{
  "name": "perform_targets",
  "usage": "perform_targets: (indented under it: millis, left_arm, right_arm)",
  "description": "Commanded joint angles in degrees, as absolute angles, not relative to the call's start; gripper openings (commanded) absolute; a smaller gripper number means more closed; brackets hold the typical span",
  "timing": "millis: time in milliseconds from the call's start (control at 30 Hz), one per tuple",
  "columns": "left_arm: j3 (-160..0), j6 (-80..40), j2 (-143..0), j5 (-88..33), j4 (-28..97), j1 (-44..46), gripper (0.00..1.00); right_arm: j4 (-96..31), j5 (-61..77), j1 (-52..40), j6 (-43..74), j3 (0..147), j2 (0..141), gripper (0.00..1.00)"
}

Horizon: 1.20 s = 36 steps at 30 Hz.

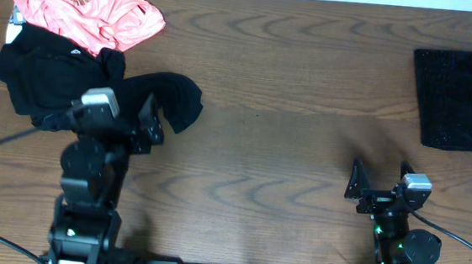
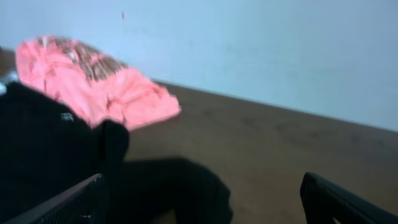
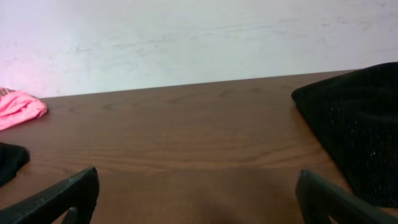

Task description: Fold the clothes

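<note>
Your left gripper [image 1: 150, 124] is spread wide and grips nothing; it sits at the near right edge of the black garment [image 1: 54, 80], which lies crumpled at the left end of the table [image 1: 286, 136] with one lobe curling out to the right; the left wrist view shows that garment [image 2: 43, 155] dark and blurred low between the fingers [image 2: 68, 202], though you cannot tell whether they touch it; the pink shirt [image 1: 85, 6] is bunched in the far left corner, its near edge lapping onto the black garment, and it shows up bright at the upper left of the left wrist view [image 2: 93, 81]; your right gripper [image 1: 380, 179] is also parted and empty, over bare wood near the front right; the folded black cloth [image 1: 461, 97] lies flat and squared at the far right edge, well apart from that gripper [image 3: 202, 205], and fills the right side of its wrist view [image 3: 354, 124]
</note>
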<state>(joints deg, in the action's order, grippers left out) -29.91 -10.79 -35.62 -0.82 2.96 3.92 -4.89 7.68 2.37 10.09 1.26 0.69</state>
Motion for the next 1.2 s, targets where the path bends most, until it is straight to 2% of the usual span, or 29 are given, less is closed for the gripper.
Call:
perform_targets:
  millis: [0, 267, 600, 900, 1167]
  left_arm:
    - [-23.8, -12.9, -31.9, -2.6, 0.3, 3.6, 0.98]
    - [-10.4, -13.6, -21.7, -2.6, -10.9, 3.6, 0.98]
    - [-0.6, -13.6, -8.5, -0.3, -12.2, 3.5, 0.98]
    - [-0.2, -13.2, -0.2, 0.2, -3.6, 1.0, 0.98]
    - [-0.2, -12.7, -0.1, -0.1, 4.3, 0.9, 0.98]
  right_arm:
    - [-4.9, 7.5, 1.4, 10.7, 1.0, 0.3, 0.99]
    - [-4.9, 7.5, 1.4, 10.7, 1.0, 0.3, 0.99]
    - [-4.9, 7.5, 1.4, 10.7, 1.0, 0.3, 0.99]
    - [-4.9, 7.5, 1.4, 10.7, 1.0, 0.3, 0.99]
    - [-4.9, 7.5, 1.4, 10.7, 1.0, 0.3, 0.99]
